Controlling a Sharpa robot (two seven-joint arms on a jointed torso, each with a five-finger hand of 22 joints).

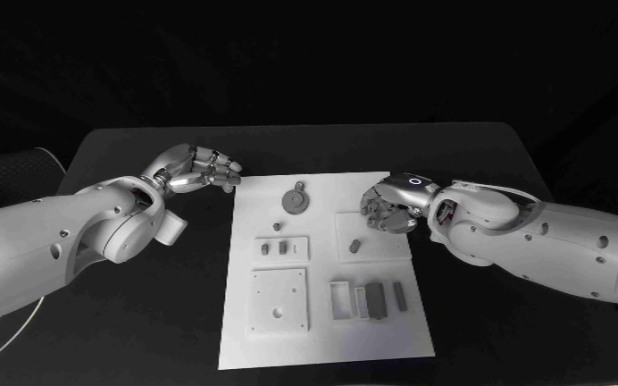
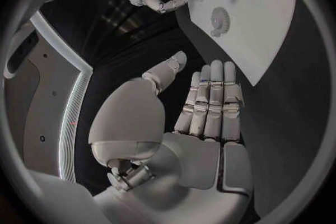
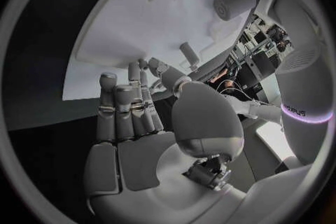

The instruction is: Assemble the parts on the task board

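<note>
Task board [image 1: 329, 332] lies flat mid-table, grey parts on it: round gear [image 1: 296, 200] near far edge, small peg [image 1: 354, 245] on raised square by right hand [image 1: 390, 205]. Right hand over board's right edge — fingers curled, close together, nothing held. Left hand [image 1: 196, 170] off board's far-left corner — fingers side by side, empty.

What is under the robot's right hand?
The right hand hovers over the right edge of the white task board. Below it lies a raised square plate holding a small grey part. What lies directly beneath the fingers is covered.
</note>
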